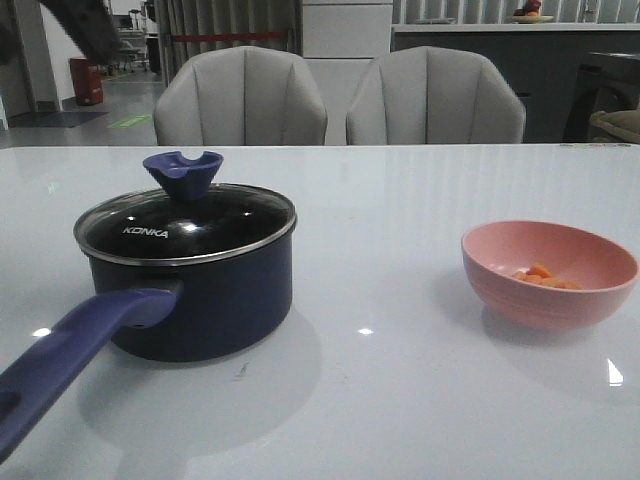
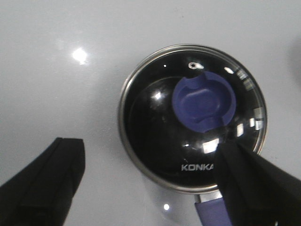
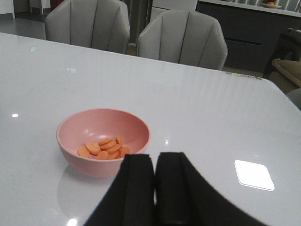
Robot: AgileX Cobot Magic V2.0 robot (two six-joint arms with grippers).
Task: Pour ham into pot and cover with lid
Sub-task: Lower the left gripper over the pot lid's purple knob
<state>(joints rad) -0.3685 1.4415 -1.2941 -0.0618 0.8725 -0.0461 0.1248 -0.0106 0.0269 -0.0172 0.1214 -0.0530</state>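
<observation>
The dark navy pot (image 1: pixel 205 300) stands at the table's left, its long blue handle (image 1: pixel 70 350) pointing toward the front edge. The glass lid (image 1: pixel 190 225) with its blue knob (image 1: pixel 183 168) sits on the pot. At the right, a pink bowl (image 1: pixel 540 305) holds the ham (image 1: pixel 545 276), which shows as orange slices (image 3: pixel 106 148) in the right wrist view. My left gripper (image 2: pixel 148 155) hangs open above the lid (image 2: pixel 155 127), off-centre from the knob (image 2: pixel 203 102). My right gripper (image 3: pixel 154 160) is shut and empty, just short of the bowl (image 3: pixel 89 165). Only the left gripper's fingers show in the front view.
Two grey chairs (image 1: pixel 240 100) (image 1: pixel 435 95) stand behind the table's far edge. A dark shape (image 1: pixel 85 25) hangs at the top left of the front view, above the pot. Bare white tabletop (image 1: pixel 380 260) lies between pot and bowl.
</observation>
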